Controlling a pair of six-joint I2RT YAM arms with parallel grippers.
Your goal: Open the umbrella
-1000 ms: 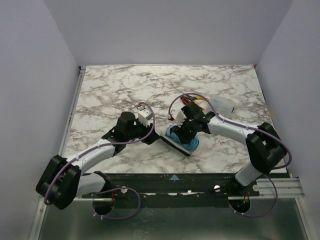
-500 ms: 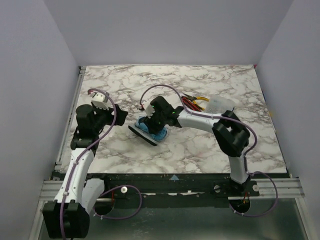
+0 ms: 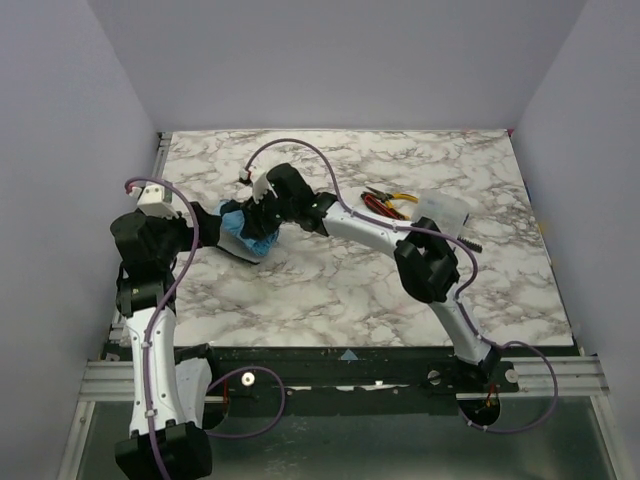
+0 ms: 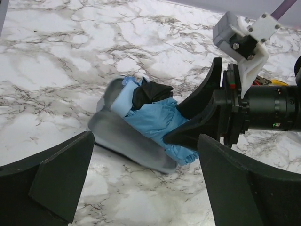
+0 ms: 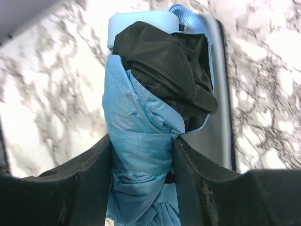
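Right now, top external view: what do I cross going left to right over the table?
left pincer → umbrella → red and yellow-handled hand tools → clear plastic container. I left the right pincer out of the order because it is clamped on the umbrella and overlaps it.

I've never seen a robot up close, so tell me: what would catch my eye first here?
A sky-blue folded umbrella, left of centre on the marble table, lying on a flat greyish case. The right arm's fingers pinch its bunched fabric from both sides, while the left arm's fingers stand wide open just beside it, touching nothing. Red and yellow-handled tools lie off to the right.
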